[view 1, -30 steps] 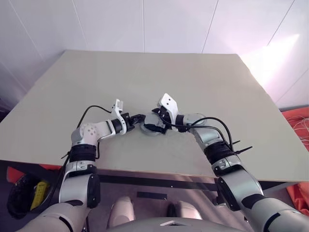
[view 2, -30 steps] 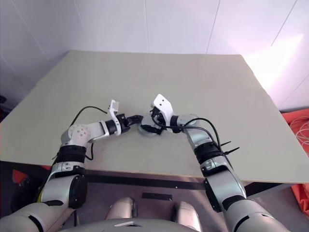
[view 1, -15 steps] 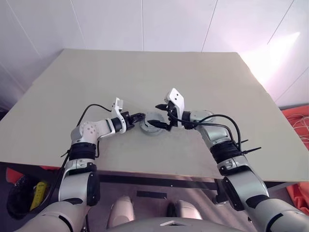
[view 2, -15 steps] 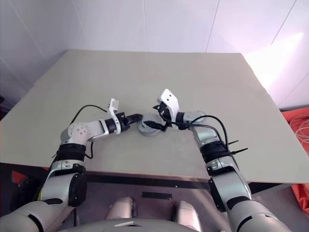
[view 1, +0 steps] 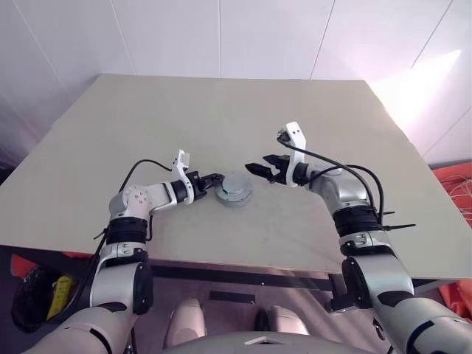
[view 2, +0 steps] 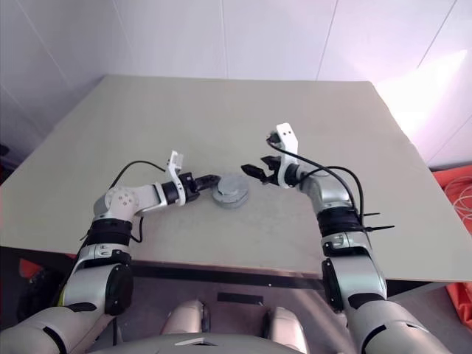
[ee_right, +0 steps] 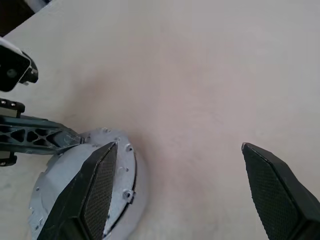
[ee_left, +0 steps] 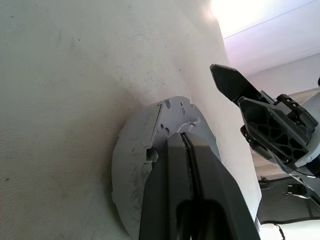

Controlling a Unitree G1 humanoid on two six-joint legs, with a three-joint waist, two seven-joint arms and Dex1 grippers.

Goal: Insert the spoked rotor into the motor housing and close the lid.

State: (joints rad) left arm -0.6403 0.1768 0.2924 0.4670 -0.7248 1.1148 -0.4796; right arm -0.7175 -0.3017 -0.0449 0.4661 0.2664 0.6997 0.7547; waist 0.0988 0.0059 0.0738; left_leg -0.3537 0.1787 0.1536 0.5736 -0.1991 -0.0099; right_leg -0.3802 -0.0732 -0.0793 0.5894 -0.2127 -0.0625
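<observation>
Spoked rotor unseen under the closed lid (view 1: 234, 187); motor housing (ee_left: 131, 175) partly behind the left gripper (ee_left: 186, 145).

So the motor housing (view 1: 234, 189) is just a flat round grey puck now, lid (ee_left: 172, 116) shut on top with small holes near its rim. It sits flat on the desk, around 6 o'clock from the desk's middle.

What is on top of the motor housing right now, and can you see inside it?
The lid lies flat over the motor housing, plain grey side up. The shut left gripper sits at its edge. The inside, and whether the rotor is in place, is covered.
</observation>
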